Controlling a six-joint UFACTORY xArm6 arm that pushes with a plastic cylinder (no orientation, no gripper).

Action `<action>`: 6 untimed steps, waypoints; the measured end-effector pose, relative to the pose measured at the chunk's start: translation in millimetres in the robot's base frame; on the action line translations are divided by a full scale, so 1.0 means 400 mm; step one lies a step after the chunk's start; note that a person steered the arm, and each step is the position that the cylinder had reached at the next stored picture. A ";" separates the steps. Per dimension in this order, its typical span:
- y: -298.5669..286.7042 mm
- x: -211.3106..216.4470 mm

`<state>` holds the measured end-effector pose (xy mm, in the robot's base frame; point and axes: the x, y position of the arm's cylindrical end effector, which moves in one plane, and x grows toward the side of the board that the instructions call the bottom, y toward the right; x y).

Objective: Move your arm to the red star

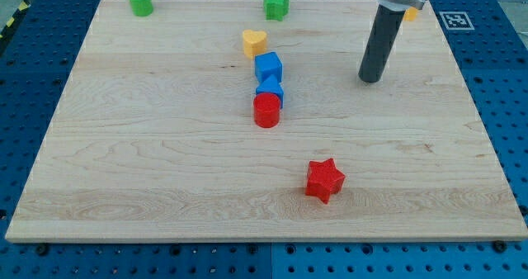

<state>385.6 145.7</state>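
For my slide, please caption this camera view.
Dark rod's tip rests on wooden board, up-right of red star block, not touching.

The worktop carries seven blocks: two green, a cylinder at eleven o'clock and a star at twelve; two blue, a cube and a second block of unclear shape; two red, a cylinder and a star; and one yellow heart. An eighth, orange piece shows partly at one o'clock. One rod is present, with my tip on the board.
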 end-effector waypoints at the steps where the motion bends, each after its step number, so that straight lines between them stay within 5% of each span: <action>1: -0.115 0.028; 3: -0.205 0.204; 5: 0.042 0.412; 6: 0.021 0.497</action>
